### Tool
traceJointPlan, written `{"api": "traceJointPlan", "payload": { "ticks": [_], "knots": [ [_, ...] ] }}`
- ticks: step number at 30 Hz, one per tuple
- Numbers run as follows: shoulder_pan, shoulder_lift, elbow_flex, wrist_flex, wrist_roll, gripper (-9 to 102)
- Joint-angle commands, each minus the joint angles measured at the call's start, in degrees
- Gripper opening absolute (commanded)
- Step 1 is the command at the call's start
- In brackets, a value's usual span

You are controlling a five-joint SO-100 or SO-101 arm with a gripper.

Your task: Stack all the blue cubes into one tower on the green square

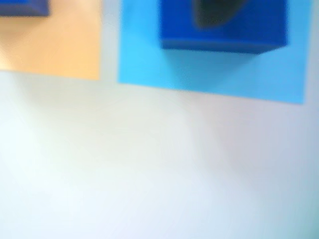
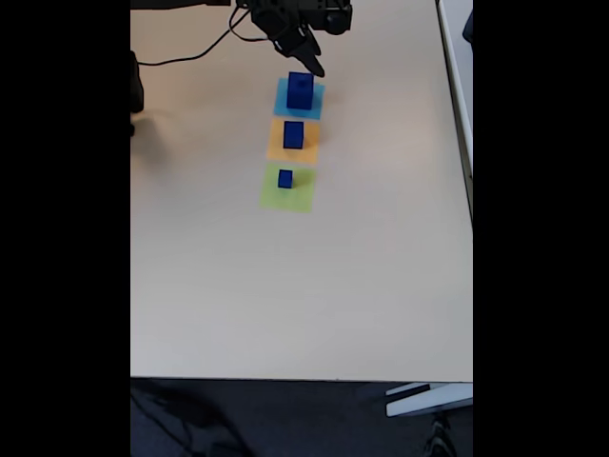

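Counting three blue cubes [image 2: 300, 89] | one per square | green square [image 2: 285, 195]

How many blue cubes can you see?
3, in the fixed view. One cube sits on the light-blue square, one cube on the orange square, and the smallest cube on the green square. None looks hidden.

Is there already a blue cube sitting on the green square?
Yes, in the fixed view the smallest blue cube sits alone on the green square.
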Motion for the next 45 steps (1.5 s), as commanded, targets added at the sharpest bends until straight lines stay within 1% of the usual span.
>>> {"api": "traceJointPlan", "payload": {
  "ticks": [1, 3, 4, 5, 7, 8, 12, 16, 20, 22, 23, 25, 26, 34, 38, 45],
  "knots": [
    [2.64, 4.22, -4.39, -0.79, -4.75, 21],
    [3.78, 3.78, -4.31, -0.79, -5.71, 22],
    [4.31, 3.43, -3.87, -0.70, -5.54, 24],
    [4.83, 3.16, -3.34, -0.62, -4.83, 28],
    [5.71, 2.81, -1.58, -0.79, -3.43, 41],
    [6.06, 2.11, -1.32, -0.79, -3.08, 42],
    [7.12, -0.26, -1.14, -2.11, -2.99, 42],
    [7.91, -0.26, 1.23, -3.34, -0.79, 42],
    [8.35, 0.97, 2.02, -4.13, -3.16, 42],
    [9.32, 1.32, 2.20, -3.08, -3.78, 42],
    [9.93, 1.85, 2.72, -2.72, -4.83, 42],
    [11.07, 2.29, 3.08, -2.72, -16.70, 42],
    [11.43, 2.46, 3.16, -2.46, -18.98, 42],
    [14.41, 3.60, 3.43, -3.16, -19.42, 40],
    [15.56, 2.37, 3.96, -3.60, -17.31, 42],
    [15.64, 2.55, 9.05, -2.90, -9.67, 41]
  ]
}}
